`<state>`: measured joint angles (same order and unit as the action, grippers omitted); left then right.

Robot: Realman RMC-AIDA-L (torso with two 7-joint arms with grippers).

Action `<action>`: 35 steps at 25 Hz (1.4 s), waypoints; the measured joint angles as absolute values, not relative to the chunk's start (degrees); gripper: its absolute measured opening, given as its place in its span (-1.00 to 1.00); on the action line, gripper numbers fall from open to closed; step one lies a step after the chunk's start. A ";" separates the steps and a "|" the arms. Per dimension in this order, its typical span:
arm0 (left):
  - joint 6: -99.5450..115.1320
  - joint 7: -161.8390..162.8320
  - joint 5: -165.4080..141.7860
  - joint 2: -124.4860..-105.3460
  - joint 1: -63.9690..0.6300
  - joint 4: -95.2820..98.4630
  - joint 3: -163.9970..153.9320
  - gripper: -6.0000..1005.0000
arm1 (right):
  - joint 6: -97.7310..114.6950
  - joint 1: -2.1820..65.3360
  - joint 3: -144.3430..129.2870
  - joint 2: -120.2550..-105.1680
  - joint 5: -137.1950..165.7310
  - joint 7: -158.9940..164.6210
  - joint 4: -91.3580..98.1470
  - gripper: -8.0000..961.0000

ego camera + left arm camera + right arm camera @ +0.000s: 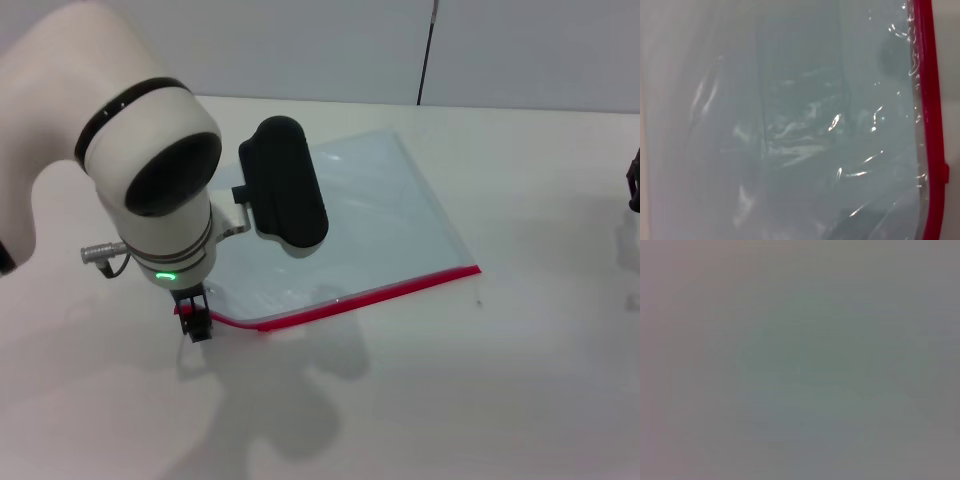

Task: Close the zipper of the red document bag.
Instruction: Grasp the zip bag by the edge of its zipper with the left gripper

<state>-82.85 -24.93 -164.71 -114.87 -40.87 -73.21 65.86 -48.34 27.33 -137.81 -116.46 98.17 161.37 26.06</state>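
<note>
We see the left gripper (197, 325) lower left (grip unclear) at zipper (362, 298), clear document bag (370, 215) on counter (520, 380), right gripper (634, 185) far right.

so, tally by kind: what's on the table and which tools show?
bag: 1
zipper: 1
left tool, at zipper's left end: 1
right tool, at table's right edge: 1
Total: 4

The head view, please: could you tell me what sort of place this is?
Probably a lab test bench: a plain white table, a bare wall behind, and only the bag laid out under the left hand.
</note>
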 joint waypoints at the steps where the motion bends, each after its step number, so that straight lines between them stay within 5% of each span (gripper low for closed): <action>1: -82.68 -24.91 -164.71 -114.87 -40.87 -72.79 65.84 0.38 | -48.34 27.33 -137.86 -116.46 98.17 161.36 26.06 0.07; 10: -82.44 -25.01 -164.70 -114.87 -40.97 -71.94 65.74 0.37 | -48.34 27.33 -137.95 -116.46 98.17 161.36 25.98 0.07; 20: -81.57 -25.05 -164.70 -114.55 -41.22 -72.21 65.74 -0.12 | -48.34 27.30 -137.92 -116.46 98.17 161.36 26.09 0.07; 35: -79.34 -25.32 -164.70 -114.24 -41.66 -71.80 65.57 -0.28 | -48.37 27.25 -137.72 -116.46 98.17 161.36 26.20 0.07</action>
